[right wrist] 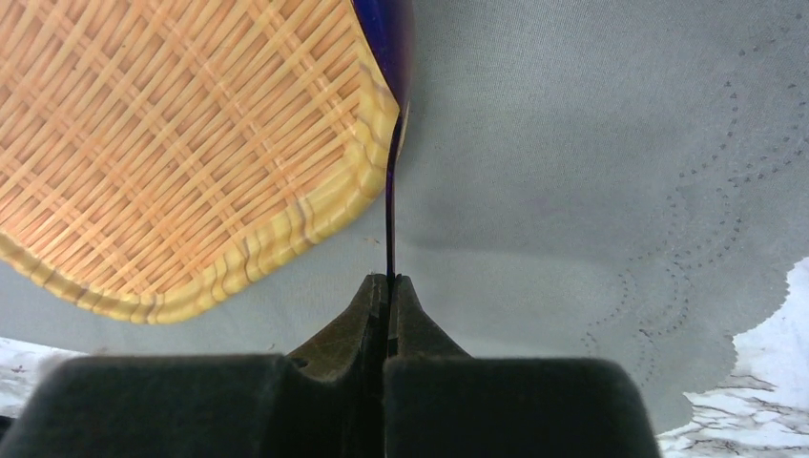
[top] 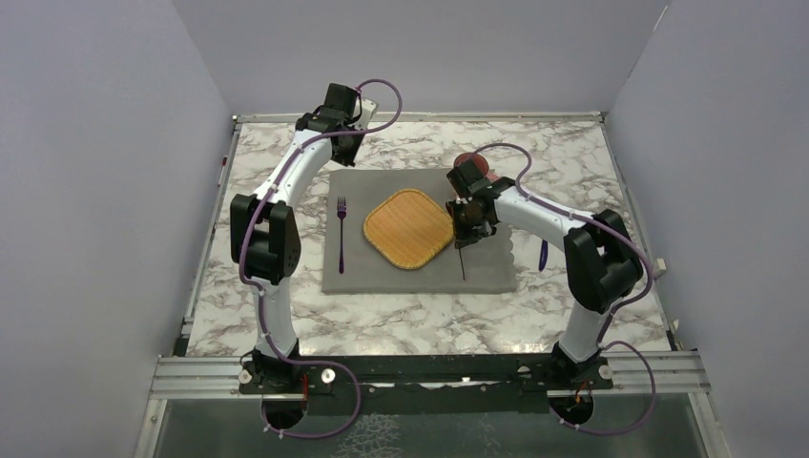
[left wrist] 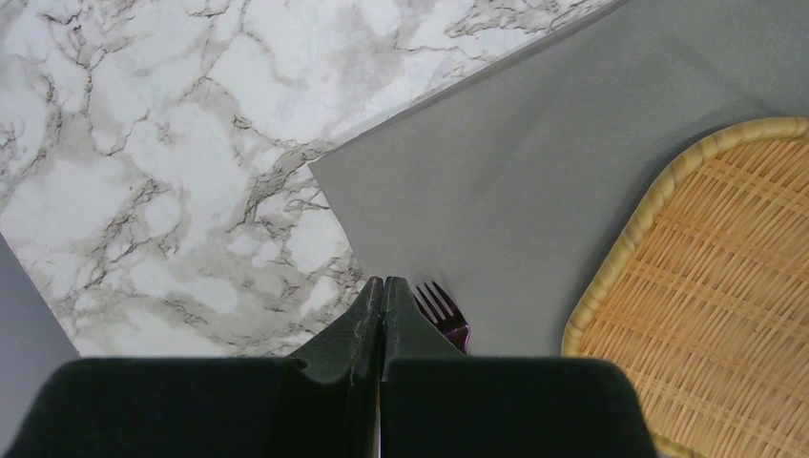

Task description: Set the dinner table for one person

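The marble dinner table (top: 429,320) carries a grey placemat (top: 420,277) with a square woven plate (top: 408,229) in its middle. A purple fork (top: 341,229) lies on the mat left of the plate. My right gripper (top: 467,229) is shut on a thin dark blue utensil (top: 463,262), seen edge-on, low over the mat just right of the plate. The right wrist view shows the gripper (right wrist: 391,279), the utensil (right wrist: 390,191), the plate (right wrist: 172,124) and the mat (right wrist: 591,191). My left gripper (top: 343,153) is shut and empty over the mat's far left corner (left wrist: 383,281), above the fork's tines (left wrist: 444,310).
A red round object (top: 472,164) sits at the mat's far edge, partly hidden behind the right arm. Another purple utensil (top: 543,256) lies on the marble right of the mat. Walls enclose the table on three sides.
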You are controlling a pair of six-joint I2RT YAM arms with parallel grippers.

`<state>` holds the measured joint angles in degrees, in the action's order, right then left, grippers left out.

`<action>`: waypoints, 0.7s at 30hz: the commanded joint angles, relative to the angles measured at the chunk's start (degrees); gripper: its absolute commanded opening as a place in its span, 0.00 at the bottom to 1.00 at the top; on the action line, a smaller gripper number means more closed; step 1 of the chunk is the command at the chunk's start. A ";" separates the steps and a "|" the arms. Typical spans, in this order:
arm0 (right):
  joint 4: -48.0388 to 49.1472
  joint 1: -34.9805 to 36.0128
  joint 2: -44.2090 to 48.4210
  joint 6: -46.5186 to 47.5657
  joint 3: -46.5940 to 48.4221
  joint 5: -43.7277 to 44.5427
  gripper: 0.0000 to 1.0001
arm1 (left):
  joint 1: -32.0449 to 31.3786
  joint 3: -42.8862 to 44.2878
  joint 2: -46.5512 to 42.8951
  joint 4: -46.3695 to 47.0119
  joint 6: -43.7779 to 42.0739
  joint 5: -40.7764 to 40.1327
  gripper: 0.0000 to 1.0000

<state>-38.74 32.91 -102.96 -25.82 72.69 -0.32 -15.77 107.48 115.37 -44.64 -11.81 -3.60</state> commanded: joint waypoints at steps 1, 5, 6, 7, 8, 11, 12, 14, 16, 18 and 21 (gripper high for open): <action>1.75 0.16 -2.38 -1.44 1.73 -1.13 0.00 | -0.14 -0.60 -3.62 0.66 -0.30 1.14 0.00; 1.31 0.19 -3.38 -1.85 2.28 -0.16 0.01 | -0.14 -0.42 -3.66 0.68 -0.40 0.97 0.00; 1.18 0.20 -3.53 -2.00 2.34 0.03 0.01 | -0.14 -0.42 -3.67 0.63 -0.40 0.92 0.00; 1.20 0.23 -3.54 -2.03 2.15 0.08 0.01 | -0.14 -0.43 -3.80 0.61 -0.40 0.88 0.00; 1.25 0.23 -3.56 -2.04 1.99 0.10 0.01 | -0.14 -0.49 -3.78 0.63 -0.36 0.83 0.00; 0.89 0.19 -3.35 -2.19 1.78 1.22 0.01 | -0.14 -0.58 -3.92 0.68 -0.32 0.73 0.00; 0.72 0.22 -3.39 -2.21 1.70 1.78 0.01 | -0.14 -0.64 -3.93 0.66 -0.27 0.70 0.00; 0.35 0.25 -3.48 -1.98 1.67 2.33 0.06 | -0.14 -0.69 -3.99 0.65 -0.25 0.70 0.00; -0.01 0.22 -3.20 -1.96 1.47 3.08 0.09 | -0.14 -0.68 -3.99 0.67 -0.21 0.61 0.00; -0.36 0.26 -2.97 -2.02 1.20 4.08 0.11 | -0.14 -0.69 -4.01 0.62 -0.14 0.52 0.00; -1.05 0.27 -2.49 -2.33 0.83 5.87 0.15 | -0.14 -0.69 -4.10 0.63 0.02 0.54 0.00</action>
<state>-38.70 32.91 -106.08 -27.38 73.03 1.63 -15.77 107.00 113.95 -44.62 -11.84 -3.60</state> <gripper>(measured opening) 0.133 0.008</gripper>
